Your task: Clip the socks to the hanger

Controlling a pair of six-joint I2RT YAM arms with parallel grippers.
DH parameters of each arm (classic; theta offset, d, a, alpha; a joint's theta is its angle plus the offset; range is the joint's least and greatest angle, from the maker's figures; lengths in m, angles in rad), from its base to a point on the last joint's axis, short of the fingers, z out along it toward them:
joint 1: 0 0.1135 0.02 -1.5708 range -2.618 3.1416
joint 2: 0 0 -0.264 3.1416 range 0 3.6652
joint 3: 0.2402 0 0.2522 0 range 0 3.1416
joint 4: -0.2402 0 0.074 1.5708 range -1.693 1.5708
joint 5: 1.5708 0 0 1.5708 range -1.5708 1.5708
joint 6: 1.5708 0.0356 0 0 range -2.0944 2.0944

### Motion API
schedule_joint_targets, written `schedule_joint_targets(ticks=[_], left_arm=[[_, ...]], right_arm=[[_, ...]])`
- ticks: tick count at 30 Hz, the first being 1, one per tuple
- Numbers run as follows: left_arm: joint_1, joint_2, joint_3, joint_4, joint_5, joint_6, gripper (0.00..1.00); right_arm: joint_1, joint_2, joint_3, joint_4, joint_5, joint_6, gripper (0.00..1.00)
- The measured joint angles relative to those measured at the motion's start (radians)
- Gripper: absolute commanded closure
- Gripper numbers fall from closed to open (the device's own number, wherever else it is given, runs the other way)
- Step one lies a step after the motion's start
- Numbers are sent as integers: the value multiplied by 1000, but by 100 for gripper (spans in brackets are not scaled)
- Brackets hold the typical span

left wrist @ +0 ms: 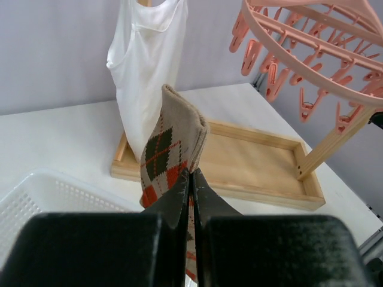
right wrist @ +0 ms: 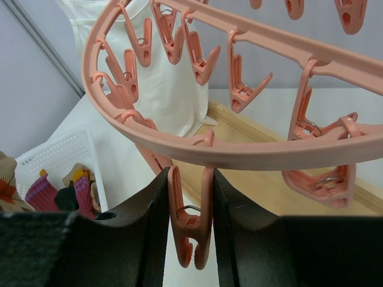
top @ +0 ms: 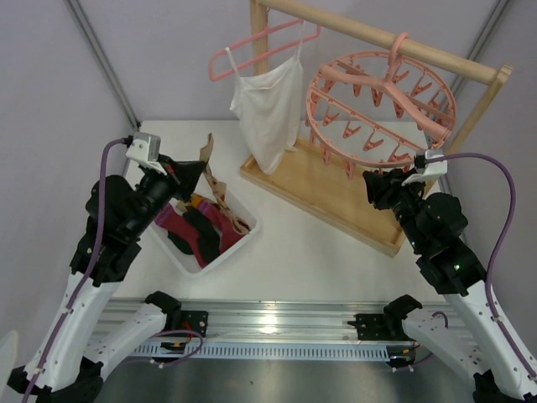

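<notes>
My left gripper [top: 197, 172] [left wrist: 191, 173] is shut on a tan argyle sock [top: 207, 154] [left wrist: 173, 137], which it holds up above the white basket [top: 245, 239]. Maroon, purple and black socks [top: 197, 231] [right wrist: 60, 191] lie in that basket. The round pink hanger [top: 382, 101] [right wrist: 239, 152] hangs by its hook from the wooden rod. At the hanger's near rim, my right gripper [top: 375, 180] [right wrist: 190, 179] is shut on one dangling pink clip [right wrist: 191, 221], squeezing its two handles between the fingers.
A white camisole [top: 268, 105] on a thin pink coat hanger [top: 252, 46] hangs from the same rod [top: 377, 34], left of the round hanger. The rack's wooden base tray [top: 327, 189] sits beneath. Grey walls close in at the back and sides.
</notes>
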Motion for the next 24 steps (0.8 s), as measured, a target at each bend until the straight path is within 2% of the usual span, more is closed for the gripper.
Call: schedule_joint_targets(ticks=[4,9,16,24], left_arm=[[-1,3,-13,-6,-37,8,99],[-2,21,-56,-60,-177,13,99],[16,60,-110,-91,-343,37,99],[89,60,-219,-87,-384,37,99]], right_arm=[[0,7,0,-6,4,17,99],[0,16,4,-32,27,30,94],[-2,63,25,-69,47,53,82],[-2,90,46,-98,72,56,66]])
